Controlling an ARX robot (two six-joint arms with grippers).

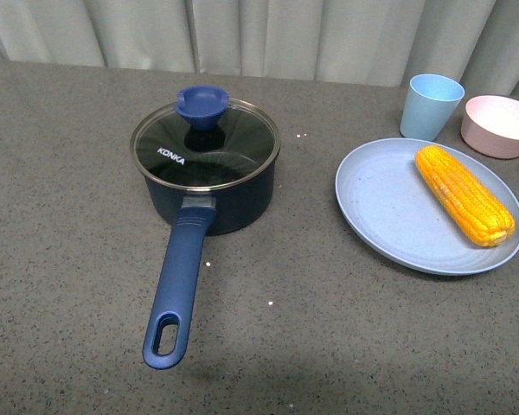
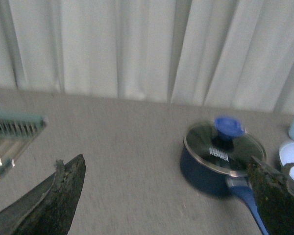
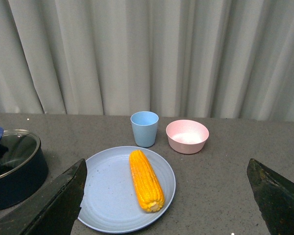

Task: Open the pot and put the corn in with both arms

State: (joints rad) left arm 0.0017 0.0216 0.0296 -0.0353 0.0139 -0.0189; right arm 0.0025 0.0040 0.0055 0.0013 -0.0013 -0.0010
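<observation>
Risk: lid knob (image 1: 201, 105) slipping from your left gripper (image 2: 165, 161), round corn (image 1: 464, 194) rolling from right gripper (image 3: 166, 161); both spread apart, empty.

In the front view the tabletop (image 1: 60, 259) is seen from above, facing the curtain (image 1: 242, 35). The wrist views are set lower, nearly level, facing that curtain. The pot (image 1: 242, 207) is shared by all three views.
</observation>
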